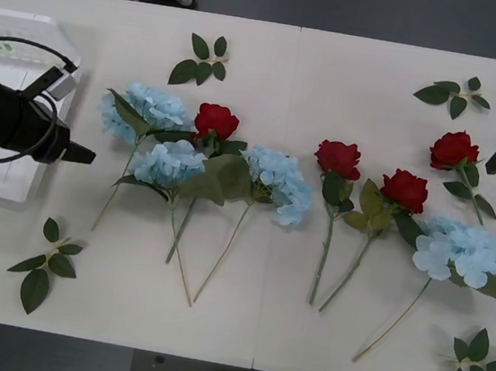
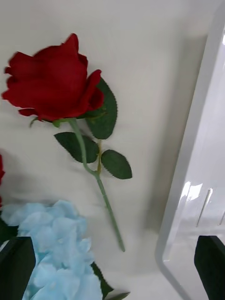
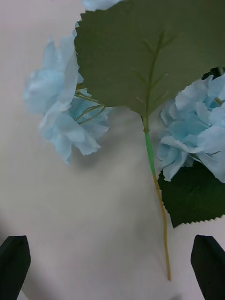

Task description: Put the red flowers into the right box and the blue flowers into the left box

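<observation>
No flower is picked up yet, so the sorting is judged to be at its very start. All four red flowers (image 1: 217, 120) and all four blue flowers (image 1: 168, 161) are laid out across the white desk (image 1: 335, 69), and none is seen in a box.

The left gripper (image 1: 84, 155) is held just beside the leftmost blue flower (image 3: 61, 112), with the left box (image 1: 14, 30) close behind the arm. In the left wrist view its black fingers (image 3: 14, 265) are spread wide to the two corners, and nothing is held or touched. A thin stem (image 3: 157, 187) and a big green leaf (image 3: 154, 51) are seen between them, farther off.

The right gripper (image 2: 115, 267) is held near the far right red flower (image 2: 51, 79), by the white rim of the right box (image 2: 187, 159). Its fingers are spread wide too, and nothing is grasped.

Next, a gripper is likely to be lowered over a stem and closed on it. The stems are thin, so a careful aim is called for. Some blue and red flowers are overlapped near the left, so a neighbour could be dragged along.
</observation>
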`<state>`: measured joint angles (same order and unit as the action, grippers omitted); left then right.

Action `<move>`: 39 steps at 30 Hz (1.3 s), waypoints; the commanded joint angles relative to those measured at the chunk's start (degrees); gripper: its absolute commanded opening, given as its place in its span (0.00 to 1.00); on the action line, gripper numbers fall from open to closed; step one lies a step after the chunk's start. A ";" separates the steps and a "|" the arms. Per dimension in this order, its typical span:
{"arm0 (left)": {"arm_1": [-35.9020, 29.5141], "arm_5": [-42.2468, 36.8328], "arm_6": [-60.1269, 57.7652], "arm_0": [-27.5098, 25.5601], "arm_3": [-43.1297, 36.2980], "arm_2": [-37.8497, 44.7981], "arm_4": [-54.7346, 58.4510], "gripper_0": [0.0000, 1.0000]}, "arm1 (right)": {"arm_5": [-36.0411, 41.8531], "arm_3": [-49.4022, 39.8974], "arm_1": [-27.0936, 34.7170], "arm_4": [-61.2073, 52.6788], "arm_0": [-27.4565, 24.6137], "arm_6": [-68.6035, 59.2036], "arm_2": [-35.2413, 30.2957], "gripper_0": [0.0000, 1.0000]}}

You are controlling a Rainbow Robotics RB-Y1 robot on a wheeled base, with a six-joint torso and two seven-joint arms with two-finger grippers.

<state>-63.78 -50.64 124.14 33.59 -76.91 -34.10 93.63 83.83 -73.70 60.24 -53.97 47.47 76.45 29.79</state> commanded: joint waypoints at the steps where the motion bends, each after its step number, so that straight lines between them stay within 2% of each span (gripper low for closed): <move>1: 3.23 1.25 -1.44 6.58 5.54 -3.08 -3.10 1.00 | -4.81 6.37 0.23 0.44 4.74 -0.16 5.63 1.00; 8: 9.55 3.27 -1.44 13.87 12.57 -10.99 -4.24 1.00 | -12.64 16.13 -4.43 2.20 7.73 0.99 11.70 1.00; 12: 13.95 3.27 -1.44 16.16 16.53 -13.27 -4.86 1.00 | -17.12 20.26 -7.24 3.26 8.69 1.87 15.57 1.00; 18: 18.87 3.62 -1.44 18.09 21.80 -15.91 -7.05 1.00 | -19.49 23.34 -10.75 5.72 8.69 2.74 16.00 1.00; 20: 19.75 3.88 -1.44 18.44 22.95 -16.26 -8.46 0.60 | -20.19 24.13 -11.72 6.42 8.69 3.01 16.00 1.00; 21: 20.36 3.97 -1.44 18.62 23.47 -16.26 -9.43 0.28 | -20.63 24.92 -12.51 6.77 8.60 3.01 16.00 1.00; 22: 20.63 4.32 -1.53 18.70 23.82 -16.26 -10.22 0.01 | -21.16 25.71 -13.04 6.95 8.69 3.10 16.00 1.00; 33: 18.78 5.38 -1.53 18.62 21.28 -16.26 -12.33 0.00 | -27.14 33.53 -17.17 6.95 8.60 4.41 16.36 1.00; 34: 17.99 5.64 -1.53 18.62 20.13 -16.26 -12.33 0.00 | -27.49 33.71 -17.08 6.95 8.69 4.50 16.44 0.95; 35: 17.20 5.90 -1.53 18.62 18.90 -16.26 -12.15 0.00 | -27.58 33.71 -17.08 6.86 8.60 4.68 16.62 0.80; 39: 14.12 6.17 -1.62 18.62 15.30 -15.29 -10.13 0.00 | -28.28 33.71 -17.08 6.42 8.69 4.59 18.03 0.52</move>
<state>-45.92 -44.73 124.13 51.15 -58.79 -49.70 82.10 56.60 -39.66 42.53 -47.42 54.60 78.06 46.11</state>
